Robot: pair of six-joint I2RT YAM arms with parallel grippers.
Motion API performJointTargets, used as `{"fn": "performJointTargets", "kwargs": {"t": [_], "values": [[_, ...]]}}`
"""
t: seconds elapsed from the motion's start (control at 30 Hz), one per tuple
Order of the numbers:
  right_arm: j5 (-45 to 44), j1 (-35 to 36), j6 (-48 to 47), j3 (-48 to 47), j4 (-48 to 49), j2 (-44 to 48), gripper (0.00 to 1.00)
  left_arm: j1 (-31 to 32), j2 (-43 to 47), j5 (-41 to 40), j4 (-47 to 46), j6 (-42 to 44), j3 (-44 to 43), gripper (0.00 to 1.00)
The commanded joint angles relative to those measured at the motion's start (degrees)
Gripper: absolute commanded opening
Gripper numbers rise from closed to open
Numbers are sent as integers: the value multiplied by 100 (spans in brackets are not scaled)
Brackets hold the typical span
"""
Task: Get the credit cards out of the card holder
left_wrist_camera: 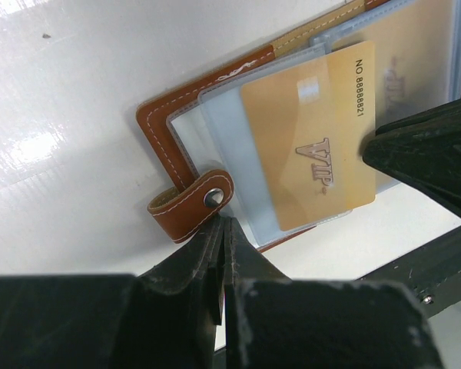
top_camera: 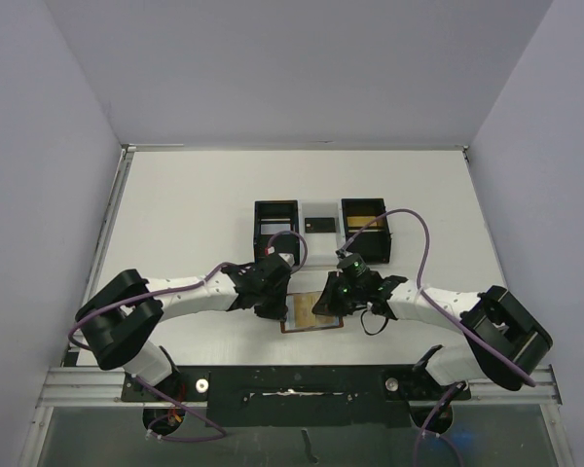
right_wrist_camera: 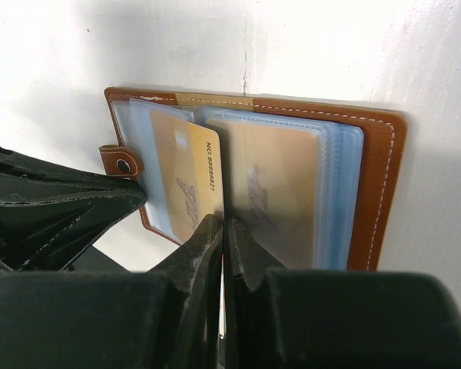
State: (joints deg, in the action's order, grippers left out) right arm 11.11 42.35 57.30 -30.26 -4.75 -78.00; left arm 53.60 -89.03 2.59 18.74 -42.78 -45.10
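Card holder (right_wrist_camera: 380, 192) open; right gripper (right_wrist_camera: 223, 231) pinched on protruding credit card (right_wrist_camera: 188, 169), left gripper (left_wrist_camera: 224, 231) closed beside snap tab (left_wrist_camera: 192, 204). Risk: shallow edge grip slips, or holder drags.

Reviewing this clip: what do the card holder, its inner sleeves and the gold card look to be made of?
Card holder: apparently leather or an imitation, smooth reddish-brown, with pale stitching along the edge and a metal-looking snap. Sleeves: soft clear plastic with a bluish tint, see-through and glossy. Gold card: probably stiff plastic, with a shiny gold-tan face and VIP lettering.
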Motion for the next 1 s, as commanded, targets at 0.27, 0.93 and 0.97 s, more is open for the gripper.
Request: {"fn": "performJointTargets", "kwargs": {"t": [0.27,0.93,0.97], "values": [[307,-208,-210,91,273,-73,0,29,279,-204,183,225,-176,2],[105,-179,-15,123,207,-33,0,-31,-132,869,-1242,-160,-217,13],[91,-176,-2,130,211,-19,0,-26,-147,769,-1137,-152,-203,11]]}}
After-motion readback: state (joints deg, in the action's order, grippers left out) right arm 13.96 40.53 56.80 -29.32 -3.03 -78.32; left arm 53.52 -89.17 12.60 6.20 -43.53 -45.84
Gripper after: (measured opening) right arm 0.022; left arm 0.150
